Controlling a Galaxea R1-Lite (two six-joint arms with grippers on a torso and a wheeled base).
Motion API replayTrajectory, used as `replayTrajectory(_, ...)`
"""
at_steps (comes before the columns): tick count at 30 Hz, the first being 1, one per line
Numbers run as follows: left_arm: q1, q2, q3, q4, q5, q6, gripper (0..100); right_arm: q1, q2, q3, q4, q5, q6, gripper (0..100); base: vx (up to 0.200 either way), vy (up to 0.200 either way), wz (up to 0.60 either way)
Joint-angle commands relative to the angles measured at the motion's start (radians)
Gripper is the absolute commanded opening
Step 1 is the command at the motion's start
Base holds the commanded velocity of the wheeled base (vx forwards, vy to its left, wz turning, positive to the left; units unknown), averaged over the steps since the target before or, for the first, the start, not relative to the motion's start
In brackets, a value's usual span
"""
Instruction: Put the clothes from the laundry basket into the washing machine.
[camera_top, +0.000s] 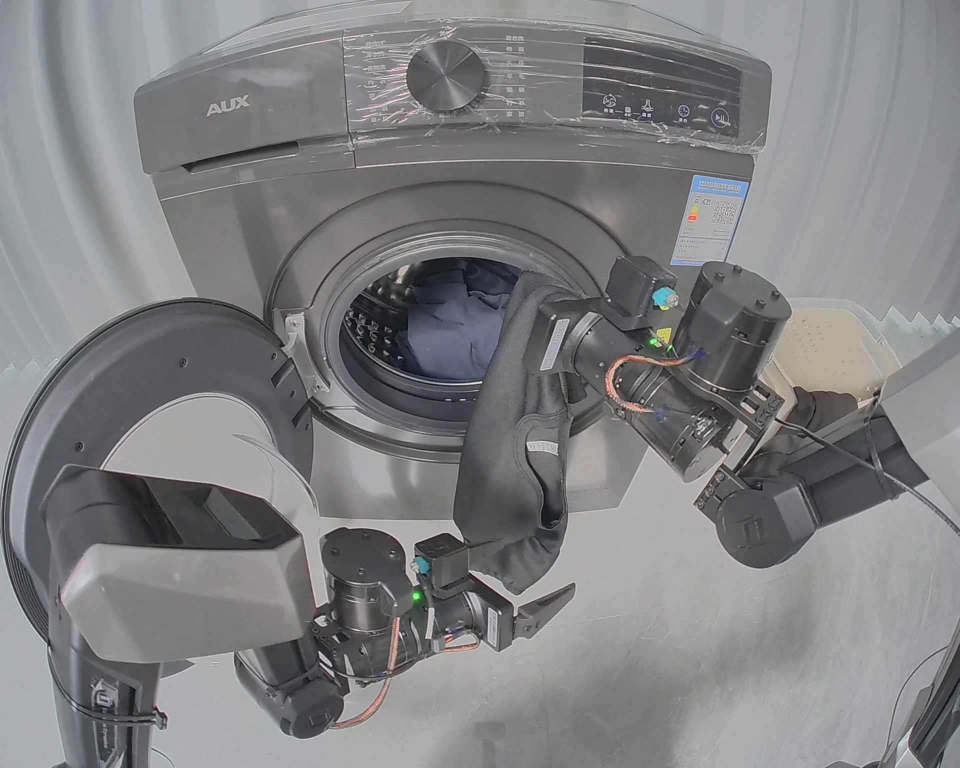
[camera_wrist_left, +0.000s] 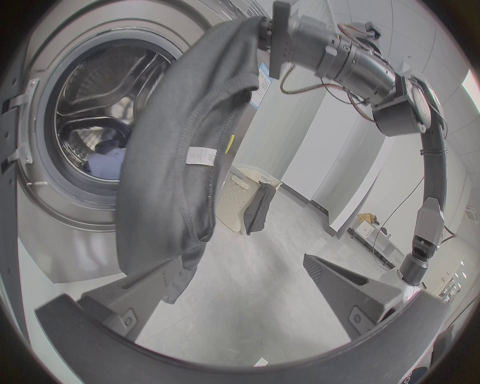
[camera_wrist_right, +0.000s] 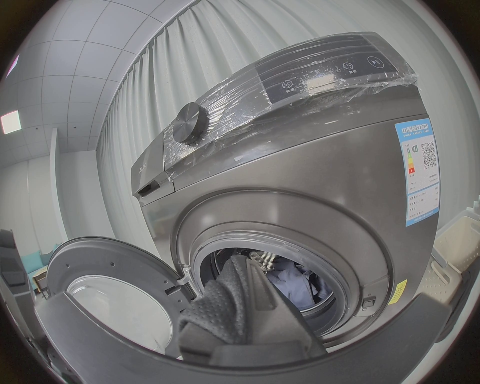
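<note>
The dark grey shirt (camera_top: 515, 440) is long and soft, with a little white tag (camera_wrist_left: 201, 156) sewn on its edge. It hangs down in front of the washing machine (camera_top: 450, 190), over the right side of the round hole. The right gripper (camera_top: 545, 305) is pinched tight on the top of the shirt, right at the rim of the hole.

The left gripper (camera_wrist_left: 240, 262) is low down near the floor, with its fingers spread wide and nothing in them. The bottom of the shirt hangs just behind one finger (camera_wrist_left: 125, 300).

Some blue clothes (camera_top: 455, 320) lie inside the drum. The round door (camera_top: 130, 370) is swung wide open on the left. The cream laundry basket (camera_top: 835, 345) sits to the right of the machine, behind the right arm. Another dark cloth (camera_wrist_left: 257, 207) hangs over the basket's edge.
</note>
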Motion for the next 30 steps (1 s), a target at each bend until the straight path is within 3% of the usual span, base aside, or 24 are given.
replayTrajectory(1,-0.014,0.084,-0.069,-0.001,0.005,-0.002,100,0.002,0.015,-0.007,-0.002,0.0,0.0,0,0.0,0.0,0.0)
replayTrajectory(10,-0.012,0.171,-0.201,-0.001,0.036,-0.008,100,0.01,0.015,-0.006,-0.011,0.0,0.0,0,0.0,0.0,0.0)
replayTrajectory(22,0.002,0.344,-0.45,0.002,0.18,-0.002,100,0.04,0.004,0.007,-0.017,-0.001,0.008,0,0.0,0.0,0.0)
replayTrajectory(30,0.031,0.363,-0.51,0.002,0.234,0.018,100,0.04,0.004,0.008,-0.02,-0.001,0.014,0,0.0,0.0,0.0)
